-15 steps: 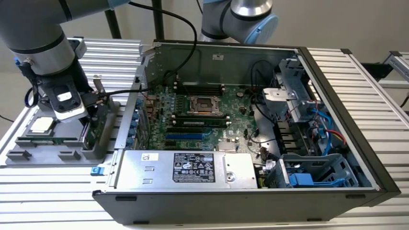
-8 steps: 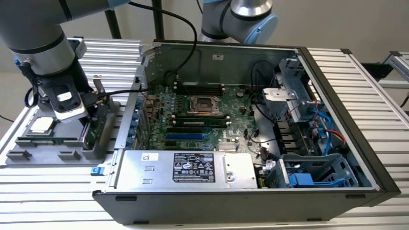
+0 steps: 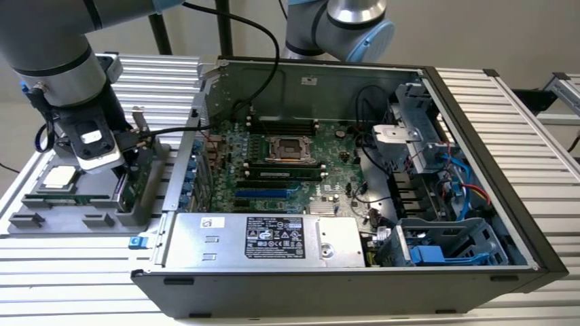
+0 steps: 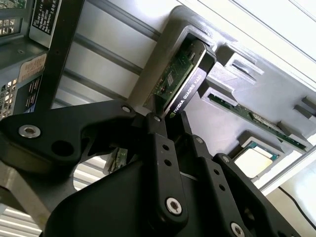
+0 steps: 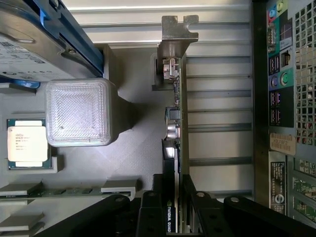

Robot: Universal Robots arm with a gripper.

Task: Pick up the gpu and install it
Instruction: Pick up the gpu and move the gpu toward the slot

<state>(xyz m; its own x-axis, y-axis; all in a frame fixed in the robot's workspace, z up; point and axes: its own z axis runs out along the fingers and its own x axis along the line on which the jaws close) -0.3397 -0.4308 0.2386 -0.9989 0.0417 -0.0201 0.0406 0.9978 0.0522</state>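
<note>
The gpu [image 3: 136, 178] stands on its edge in a slot of the grey parts tray [image 3: 54, 224], at the exterior view's left, just outside the open computer case [image 3: 471, 136]. Its green card and black cooler [image 4: 185, 81] rise out of the tray's holder, with the silver bracket [image 5: 177, 34] at the far end. My gripper [image 3: 127, 170] reaches down over it. In both wrist views the black fingers [image 5: 159, 197] sit on either side of the card, shut on it [image 4: 165, 116]. The gpu's lower edge still rests in the slot.
On the tray lie a processor chip [image 5: 27, 143], a thin memory stick [image 5: 59, 190], a clear ribbed block [image 5: 79, 111] and a hard drive in a blue frame [image 5: 34, 39]. The case's rear port panel [image 5: 284, 98] stands close beside the gpu. A second arm [image 3: 349, 27] stands behind the case.
</note>
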